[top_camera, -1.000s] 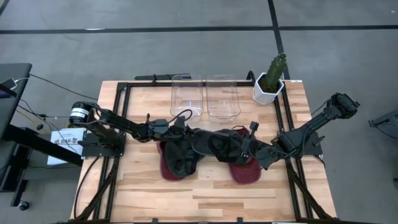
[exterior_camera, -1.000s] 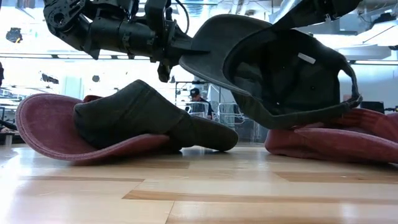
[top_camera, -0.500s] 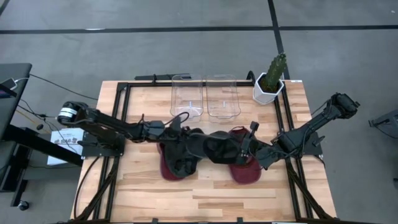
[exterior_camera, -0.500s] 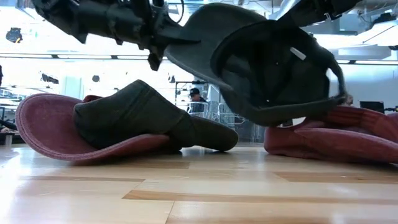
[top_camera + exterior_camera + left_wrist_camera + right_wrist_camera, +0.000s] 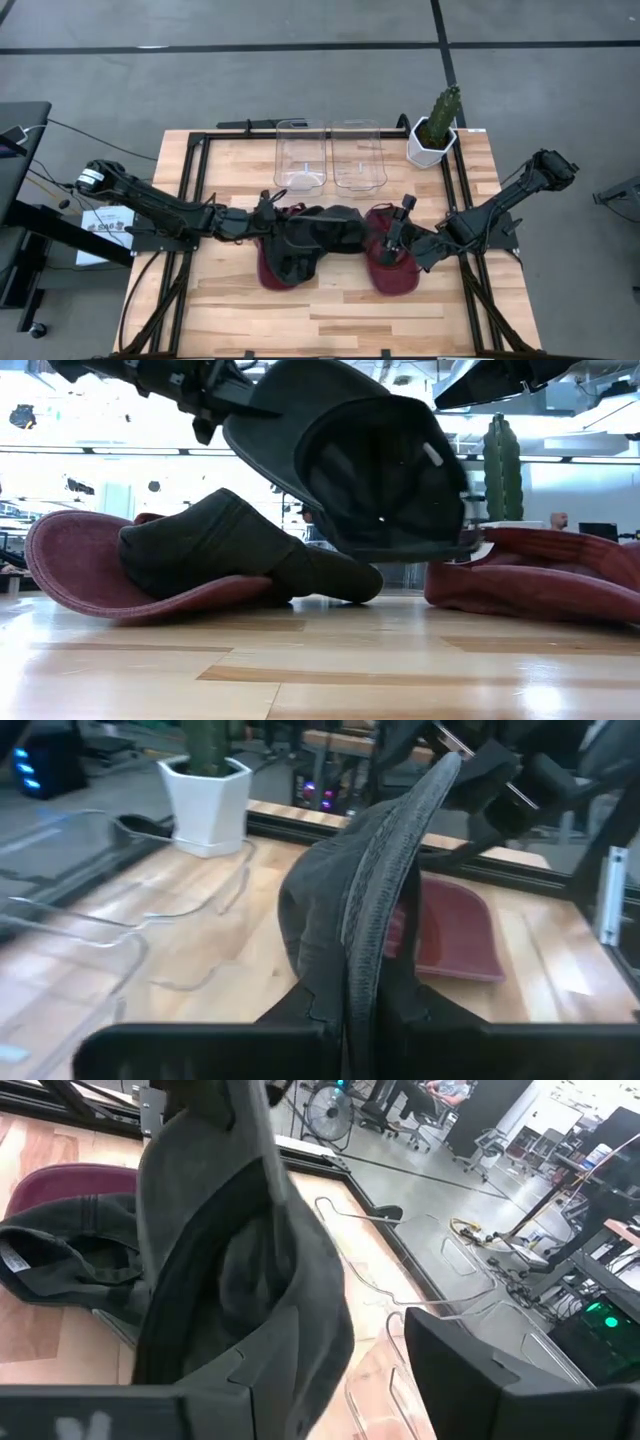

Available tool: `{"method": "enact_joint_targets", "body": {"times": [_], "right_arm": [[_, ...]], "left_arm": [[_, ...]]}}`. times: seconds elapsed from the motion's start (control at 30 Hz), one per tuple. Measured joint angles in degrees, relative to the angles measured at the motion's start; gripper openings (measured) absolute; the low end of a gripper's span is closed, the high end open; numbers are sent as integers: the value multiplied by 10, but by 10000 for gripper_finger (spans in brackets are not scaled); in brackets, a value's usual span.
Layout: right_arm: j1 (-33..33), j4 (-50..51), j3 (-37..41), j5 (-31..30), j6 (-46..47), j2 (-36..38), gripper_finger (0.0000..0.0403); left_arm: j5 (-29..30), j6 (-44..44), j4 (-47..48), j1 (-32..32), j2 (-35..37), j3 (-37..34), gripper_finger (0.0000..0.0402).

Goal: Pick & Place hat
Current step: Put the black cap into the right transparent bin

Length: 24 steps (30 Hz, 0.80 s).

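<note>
A dark grey hat [image 5: 330,228], a cap, hangs over the table's middle with my left gripper [image 5: 272,213] shut on its brim. Its hollow crown [image 5: 385,475] faces the table's right side, clear of the wood. My right gripper [image 5: 392,240] stands open just right of it, over a maroon cap [image 5: 395,268], and touches nothing. A second dark cap [image 5: 220,545] rests hollow side up on another maroon cap [image 5: 70,560], which lies on the table at the left. My left gripper pinches the cap's brim [image 5: 365,960] between its two fingers [image 5: 300,1010], coming level from the table's left side. The brim stands on edge in the hold. The crown hangs beyond and below the fingers, lifted clear of the table and of the other caps.
Two clear bins [image 5: 301,155] [image 5: 358,155] stand at the far middle, and a potted cactus [image 5: 435,130] at the far right. Black rails [image 5: 195,190] run along both sides of the table. Bare wood [image 5: 330,310] lies toward the near edge.
My right gripper has opened and let go of the grey cap. My left gripper has drawn back toward the table's left edge with the brim, and the cap has swung left with it, away from the right maroon cap.
</note>
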<state>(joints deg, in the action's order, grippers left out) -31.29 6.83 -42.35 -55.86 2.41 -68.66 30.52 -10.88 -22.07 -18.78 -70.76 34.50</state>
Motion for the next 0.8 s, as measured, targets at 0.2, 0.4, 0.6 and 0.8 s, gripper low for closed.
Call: {"method": "enact_joint_targets", "body": {"times": [0.2,0.4,0.6,0.8], "right_arm": [[0,0,0,2,1,0,185],[6,0,0,2,5,0,181],[32,0,0,4,11,0,178],[55,0,0,5,115,0,180]], "left_arm": [[91,15,5,-49,24,0,21],[200,38,4,-103,40,0,21],[309,60,-6,-149,44,0,21],[339,109,-65,-186,44,0,21]]}}
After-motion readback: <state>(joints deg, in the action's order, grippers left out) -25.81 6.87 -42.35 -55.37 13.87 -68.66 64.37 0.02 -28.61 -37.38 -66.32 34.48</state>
